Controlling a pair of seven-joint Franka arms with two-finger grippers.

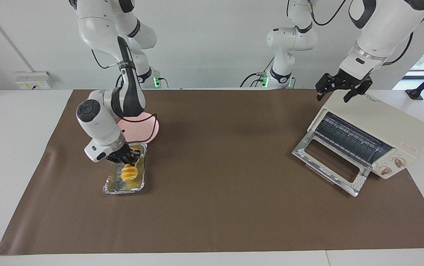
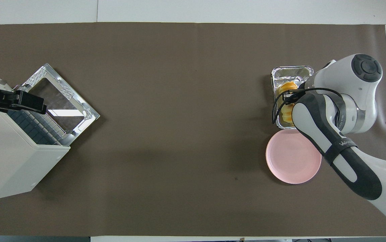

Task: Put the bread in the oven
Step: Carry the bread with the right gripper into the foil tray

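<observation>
Your right gripper [image 1: 126, 158] grasps the bread [image 1: 129, 172] in the foil tray [image 1: 114, 187]; your left gripper [image 1: 341, 89] hangs released over the oven [image 1: 389, 129].

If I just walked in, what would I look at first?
Probably the yellow-orange bread, held by the right gripper low in the silver foil tray at the right arm's end of the table, beside the pink plate. Next, the cream-white oven at the left arm's end, its glass door dropped open, with the left gripper hanging open over its top.
</observation>
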